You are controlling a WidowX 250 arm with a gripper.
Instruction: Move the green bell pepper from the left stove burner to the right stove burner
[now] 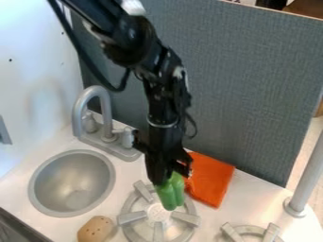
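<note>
Green, lobed, pepper-like toy [170,193] in the camera view: upright beneath the black two-finger gripper [168,175], upper end clasped between the fingers, lower end over the near-centre of a grey, round, pronged stove burner [185,218]. Contact with the burner: impossible to tell from this angle. As judged from this, grasp achieved, with release not yet made.

Just beside the burner, towards the grey fabric-covered panel [252,85], a flat, bright orange cloth [213,179], lying loose on the white countertop [217,218]. On the burner's other side, near its rim, a tan, rounded, dark-speckled toy [95,229], not held. Farther over, a round grey metal sink basin [72,182], with a curved grey faucet [106,111] behind. At the near edge, part of a second grey burner [271,232], well apart from the green toy.
</note>
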